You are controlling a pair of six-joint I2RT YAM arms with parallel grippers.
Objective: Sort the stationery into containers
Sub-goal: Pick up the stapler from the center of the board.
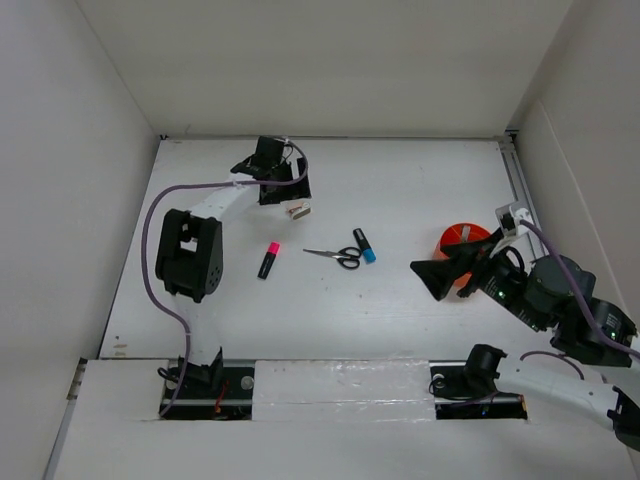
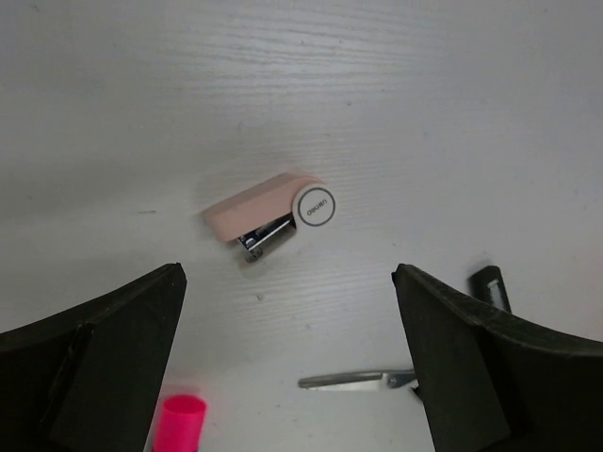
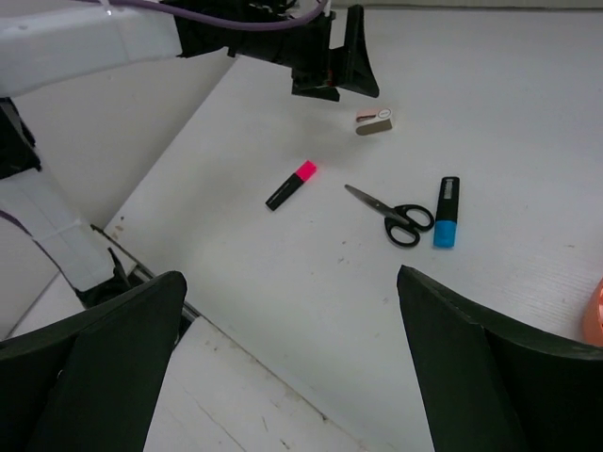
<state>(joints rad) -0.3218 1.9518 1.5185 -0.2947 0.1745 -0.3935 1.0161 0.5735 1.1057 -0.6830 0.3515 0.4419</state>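
A small tan stapler-like item [image 1: 298, 211] lies at the back left; in the left wrist view [image 2: 268, 209] it sits just ahead of my open, empty left gripper [image 2: 287, 273], which hovers above it [image 1: 285, 190]. The pink-capped black marker [image 1: 269, 260], black-handled scissors [image 1: 337, 256] and blue-capped black marker [image 1: 364, 245] lie in a row mid-table. The orange cup [image 1: 465, 240] stands at the right, partly hidden by my right gripper [image 1: 438, 274]. That gripper is open and empty [image 3: 292, 278], raised above the table and facing the markers. Pens are in view.
White walls close in the table on the left, back and right. A metal rail [image 1: 520, 185] runs along the right edge. The arm bases sit in a raised white front strip [image 1: 340, 385]. The left arm's purple cable [image 1: 150, 250] loops over the left side.
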